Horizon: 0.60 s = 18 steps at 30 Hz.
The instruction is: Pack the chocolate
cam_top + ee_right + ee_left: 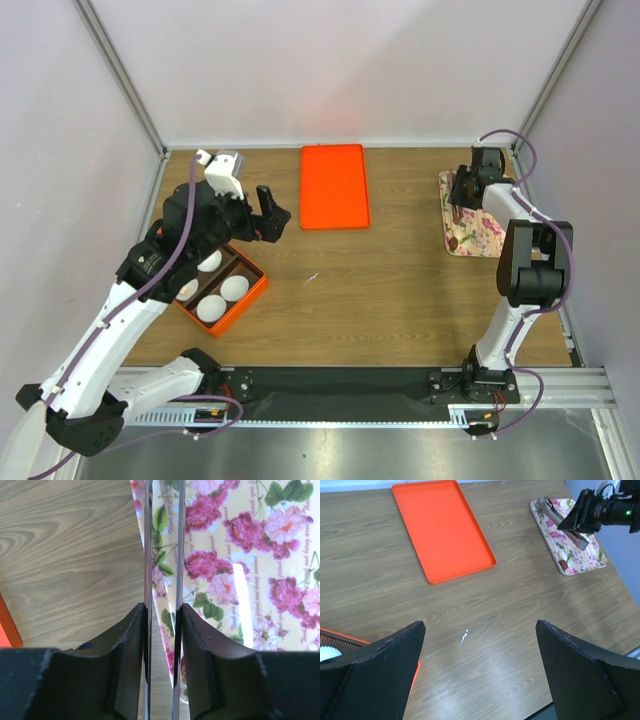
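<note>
A dark brown chocolate (pixel 563 568) lies at the near end of the floral plate (pixel 597 555), far right on the table. My right gripper (pixel 164 611) hovers over that plate (pixel 260 555), its fingers pressed on the two arms of metal tongs (pixel 148 550). The tongs (pixel 556 511) reach out over the plate, and nothing shows between their tips. My left gripper (pixel 480 630) is open and empty over bare wood, beside the orange box (pixel 250 297). That box holds white paper cups (pixel 235 288).
A flat orange tray (pixel 334 186) lies at the middle back of the table. A small white scrap (pixel 463 638) sits on the wood ahead of my left gripper. Grey walls close in the table on the left, back and right.
</note>
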Tool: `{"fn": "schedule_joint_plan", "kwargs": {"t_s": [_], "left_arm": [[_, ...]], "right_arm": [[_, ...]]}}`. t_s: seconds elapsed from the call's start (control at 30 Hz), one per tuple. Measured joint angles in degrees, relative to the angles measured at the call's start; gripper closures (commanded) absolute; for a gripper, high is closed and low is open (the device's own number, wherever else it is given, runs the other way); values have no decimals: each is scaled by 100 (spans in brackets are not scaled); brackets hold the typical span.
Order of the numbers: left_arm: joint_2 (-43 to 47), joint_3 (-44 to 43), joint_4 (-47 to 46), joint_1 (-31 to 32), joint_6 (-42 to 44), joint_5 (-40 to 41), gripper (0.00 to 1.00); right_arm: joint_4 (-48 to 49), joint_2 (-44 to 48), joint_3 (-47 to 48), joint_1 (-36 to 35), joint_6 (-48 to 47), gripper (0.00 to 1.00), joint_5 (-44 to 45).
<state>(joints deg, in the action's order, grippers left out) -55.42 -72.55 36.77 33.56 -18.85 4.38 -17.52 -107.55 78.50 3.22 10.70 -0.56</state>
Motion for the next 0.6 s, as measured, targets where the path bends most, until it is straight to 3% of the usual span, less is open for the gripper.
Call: {"fn": "schedule_joint_plan", "kwargs": {"t_s": [0.27, 0.4, 0.6], "left_arm": [[-369, -636, 164, -37, 184, 293, 0], [-636, -992, 365, -343, 195, 409, 0], [-693, -1191, 649, -1187, 15, 444, 0]], "right_arm": [[-446, 452, 17, -13, 0, 68, 177], [-623, 988, 17, -136, 2, 69, 175], [-553, 1919, -79, -1250, 68, 69, 79]]}}
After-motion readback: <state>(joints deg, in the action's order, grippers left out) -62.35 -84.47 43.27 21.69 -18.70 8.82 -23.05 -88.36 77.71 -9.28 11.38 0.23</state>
